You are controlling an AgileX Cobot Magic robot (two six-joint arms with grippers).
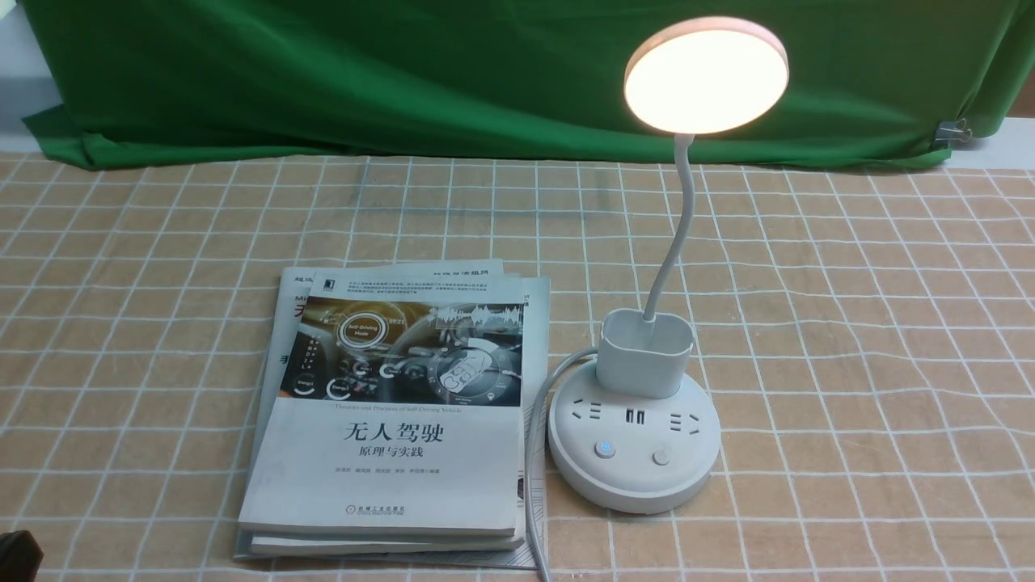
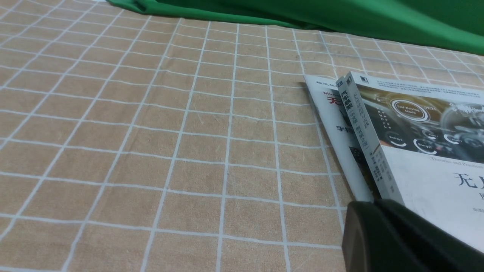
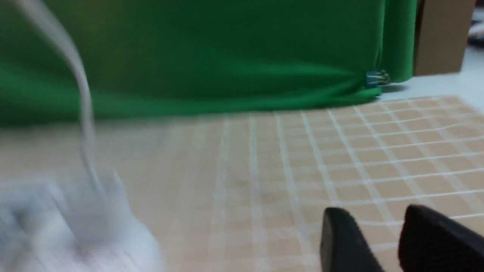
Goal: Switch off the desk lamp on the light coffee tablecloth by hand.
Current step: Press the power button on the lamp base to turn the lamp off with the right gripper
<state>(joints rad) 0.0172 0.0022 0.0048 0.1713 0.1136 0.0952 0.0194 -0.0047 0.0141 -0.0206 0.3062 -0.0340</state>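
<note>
And the desk lamp [image 1: 635, 436] is lit, its disc head glowing above the gooseneck, base standing on the light coffee tablecloth [image 1: 873, 364]! To the lamp's left, a stack of books [image 1: 388, 453], with the grey cable [image 1: 535, 453] running down between them. Behind the lamp hangs the green cloth [image 1: 404, 89]. The right tool [image 3: 374, 226] has its fingers spread, nothing between them, off to the lamp's right! The left tool [image 2: 382, 206] is to the left of the books, its fingers seemingly pressed together.

Lamp [image 3: 85, 109] blurred, cut off, right wrist
</note>
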